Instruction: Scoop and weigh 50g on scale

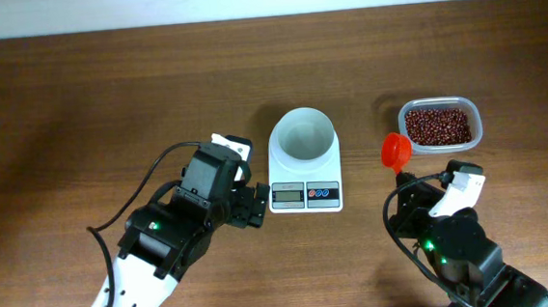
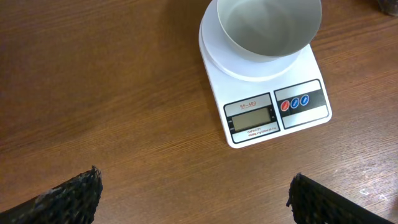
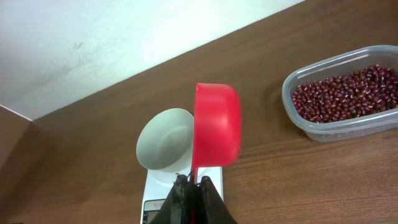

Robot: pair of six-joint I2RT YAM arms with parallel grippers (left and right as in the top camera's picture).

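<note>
The white scale (image 1: 306,192) sits mid-table with an empty white bowl (image 1: 303,137) on its platform; in the left wrist view the scale (image 2: 267,99) and bowl (image 2: 268,28) lie ahead. The dark red-brown beans (image 1: 437,126) fill a clear tub to the right, also seen as beans (image 3: 345,93) in the right wrist view. My right gripper (image 3: 194,182) is shut on the handle of a red scoop (image 3: 216,124), whose cup is turned on its side between bowl and tub. Above bare wood, left of the scale, my left gripper (image 2: 194,177) stands wide open and holds nothing.
The clear plastic tub (image 1: 474,110) stands at the right, near the far side of the table. A white wall runs along the table's far edge (image 3: 124,81). Bare wood spreads to the left of the scale and along the front.
</note>
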